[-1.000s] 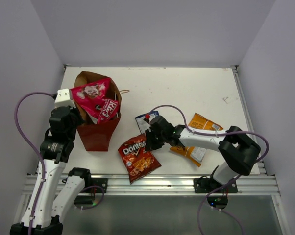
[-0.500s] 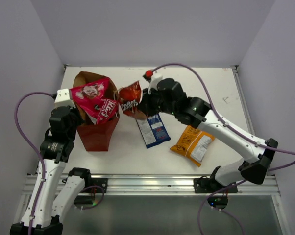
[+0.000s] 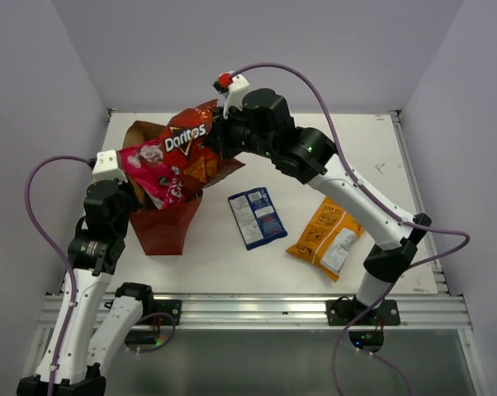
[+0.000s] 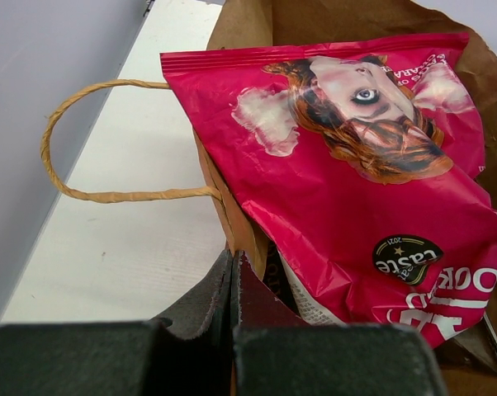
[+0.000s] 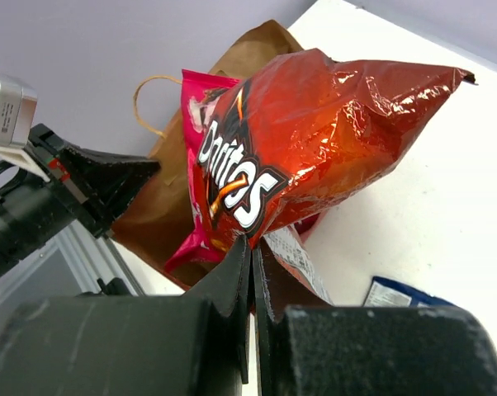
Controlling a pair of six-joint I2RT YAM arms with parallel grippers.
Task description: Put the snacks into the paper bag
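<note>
**Doritos over the bag mouth, pink packet in the way**

Top view: the right arm [image 3: 314, 161] stretches toward 10 o'clock across the tabletop [image 3: 339, 136]. It carries the Doritos packet [image 3: 195, 148] in the air above the mouth of the paper bag [image 3: 162, 227]. The bag stands upright on the 9 o'clock side. The pink packet [image 3: 153, 173] leans out of the opening, only partly inside. The blue-and-white packet [image 3: 257, 217] lies flat near the centre. The orange-yellow packet [image 3: 327, 237] lies at its 4 o'clock, apart from it.

Left wrist view: the left claw [image 4: 234, 276] is pinched fully together on the bag's near rim and steadies it. A string handle [image 4: 92, 148] loops out toward 9 o'clock. The pink packet covers most of the opening.

Right wrist view: the right claw [image 5: 251, 247] is clamped tight on the lower edge of the Doritos packet. The packet bulges just above the pink one (whether the two touch, I cannot tell).

The step in hand looks like the drop into the bag. To do it well, the packet should go over the bare brown gap at about 11 o'clock of the pink packet. A narrow end should point down and sink below the rim before the right claw lets go. Released too high, it would likely settle on the pink packet and slide off onto the tabletop. The left claw's grip on the rim matters here, since a nudge could tip the bag.
</note>
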